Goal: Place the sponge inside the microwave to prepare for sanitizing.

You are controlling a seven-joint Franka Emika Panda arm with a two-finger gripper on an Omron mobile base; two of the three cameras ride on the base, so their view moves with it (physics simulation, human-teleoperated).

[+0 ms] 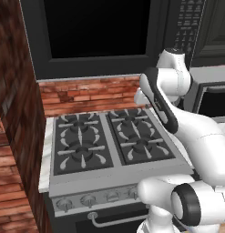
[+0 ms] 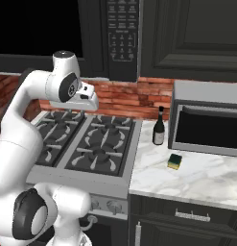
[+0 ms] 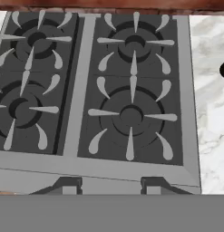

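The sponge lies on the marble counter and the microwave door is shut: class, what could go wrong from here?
1. The sponge lies close to the dark bottle; reaching in from the stove side could knock the bottle over.
2. The microwave door looks shut, so carrying the sponge up first would likely leave nowhere to put it.
3. The sponge sits just before the silver-grey box, which leaves little room behind it.
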